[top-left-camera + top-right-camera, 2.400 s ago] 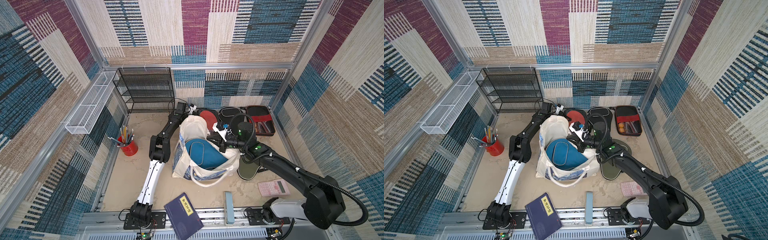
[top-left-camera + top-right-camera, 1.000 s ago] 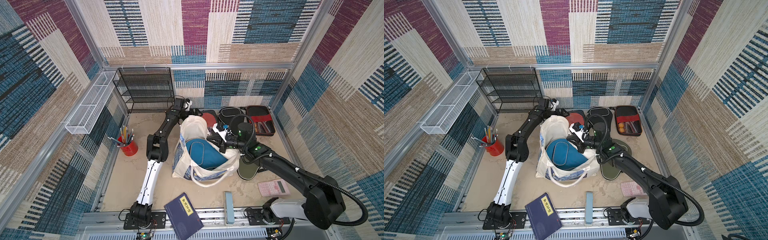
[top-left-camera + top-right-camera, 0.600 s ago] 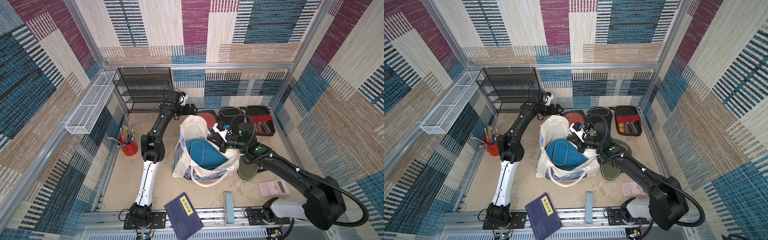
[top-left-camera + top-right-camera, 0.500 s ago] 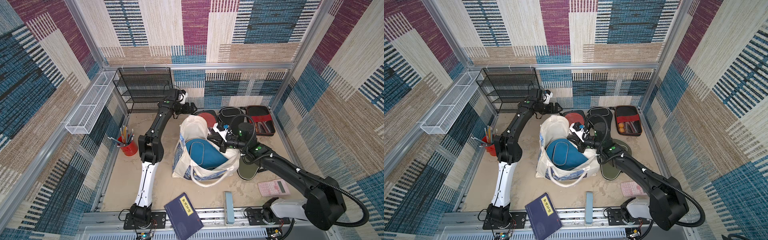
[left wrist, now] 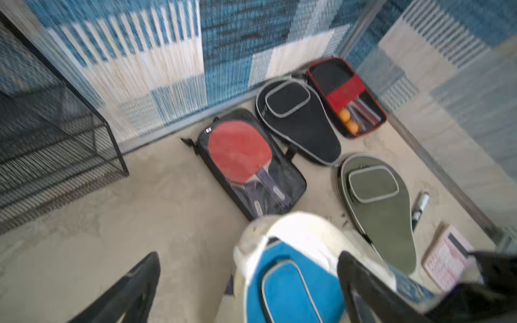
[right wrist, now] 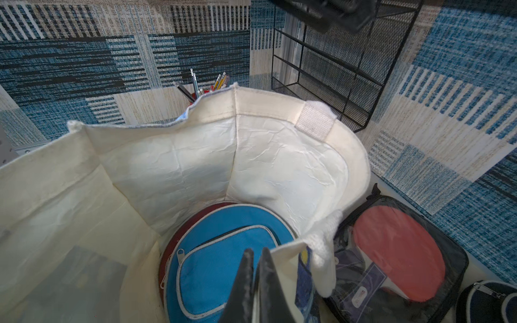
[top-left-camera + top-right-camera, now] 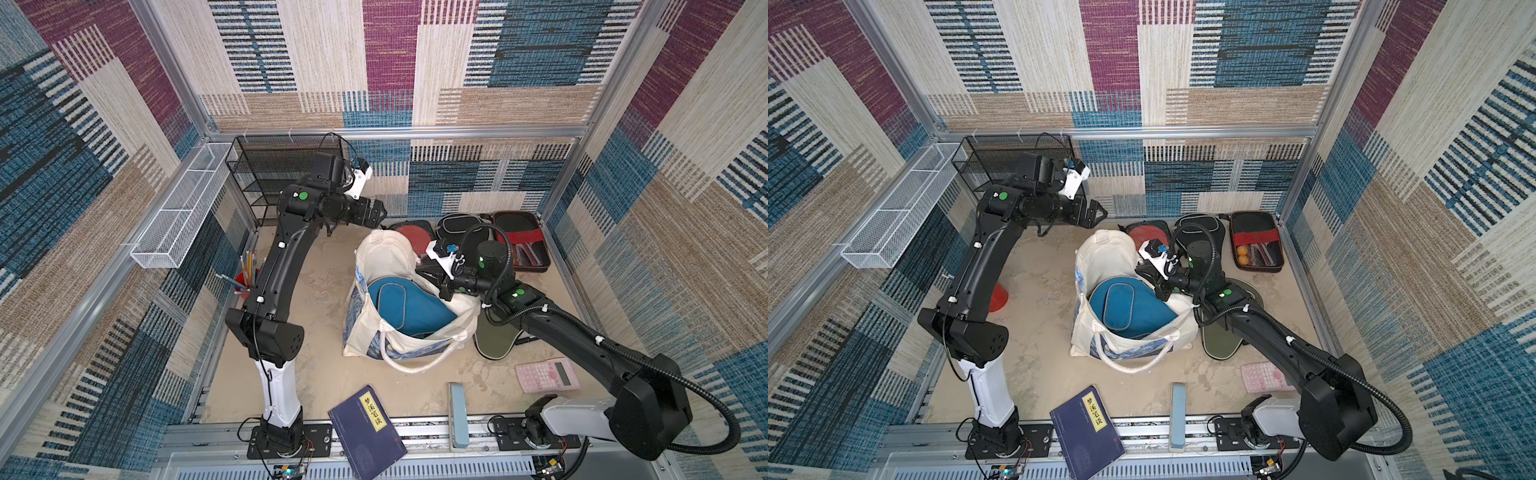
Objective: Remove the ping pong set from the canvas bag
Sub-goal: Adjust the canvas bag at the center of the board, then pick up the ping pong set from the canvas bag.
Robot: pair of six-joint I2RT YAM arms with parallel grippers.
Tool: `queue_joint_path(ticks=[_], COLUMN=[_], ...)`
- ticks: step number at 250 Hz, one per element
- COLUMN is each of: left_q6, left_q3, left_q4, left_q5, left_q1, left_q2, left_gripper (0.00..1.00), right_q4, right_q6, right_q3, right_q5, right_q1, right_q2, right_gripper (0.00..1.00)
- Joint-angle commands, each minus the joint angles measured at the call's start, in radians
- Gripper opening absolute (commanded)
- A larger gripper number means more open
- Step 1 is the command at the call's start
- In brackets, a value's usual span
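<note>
1. Top view: the left hand (image 7: 379, 213) hangs spread and empty above the worktop (image 7: 324, 291); bring it over the mouth of the canvas bag (image 7: 386, 257).
2. Left wrist: the blue cover (image 5: 282, 282) sits inside the bag; take it by an edge.
3. Right wrist: the right hand (image 6: 257, 257), pressed together, pinches the bag's rim; hold firm. A maroon cover (image 6: 193, 216) lies beneath the blue one.

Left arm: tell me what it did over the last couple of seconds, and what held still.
The left gripper, open and empty, rose from the far rim of the canvas bag toward the wire rack. The right gripper stayed shut on the bag's rim; the blue cover stayed inside.
</note>
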Motion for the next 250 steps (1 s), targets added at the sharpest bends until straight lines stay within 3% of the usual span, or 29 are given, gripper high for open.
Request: queue_joint_path(ticks=[1,51,68,83,105,115,152,189,199,218,250], left_q6=[0.059,0.046,0.042,0.042,0.043,0.045,0.050,0.063,0.060,0.044,0.038], left_q3=[-0.133,-0.329,-0.349,-0.354,-0.343,-0.336,-0.322,-0.402,-0.442,-0.506,-0.569], left_q4=[-0.106,-0.106,-0.106,-0.105,-0.100,-0.091,-0.014,0.137,0.189,0.257,0.271], left_q5=[-0.123,-0.191,-0.176,-0.153,-0.123,-0.114,-0.094,-0.059,-0.039,-0.003,0.036], left_q1=[-0.029,-0.052,-0.053,-0.051,-0.052,-0.052,-0.053,-0.052,-0.052,-0.052,-0.051], left_q2=[-0.063,-0.115,-0.116,-0.110,-0.102,-0.104,-0.161,-0.273,-0.306,-0.350,-0.369], left_gripper=[0.99,0.96,0.89,0.73,0.18,0.00,0.00,0.00,0.00,0.00,0.00], right_q4=[-0.011,-0.094,-0.120,-0.143,-0.175,-0.192,-0.285,-0.421,-0.444,-0.483,-0.531], right_q6=[-0.014,-0.041,-0.053,-0.060,-0.072,-0.078,-0.101,-0.118,-0.126,-0.132,-0.120], right_q3=[0.020,0.078,0.101,0.122,0.151,0.168,0.269,0.421,0.445,0.474,0.473], right_q5=[0.021,0.056,0.068,0.077,0.094,0.107,0.155,0.134,0.145,0.179,0.174], right_q1=[0.003,0.004,0.003,0.003,0.003,0.003,0.003,0.036,0.068,0.138,0.232], right_q2=[-0.012,-0.006,0.001,0.009,0.018,0.022,0.045,0.052,0.048,0.046,0.065], right_gripper=[0.00,0.00,0.00,0.00,0.00,0.00,0.00,0.69,0.83,0.94,0.98])
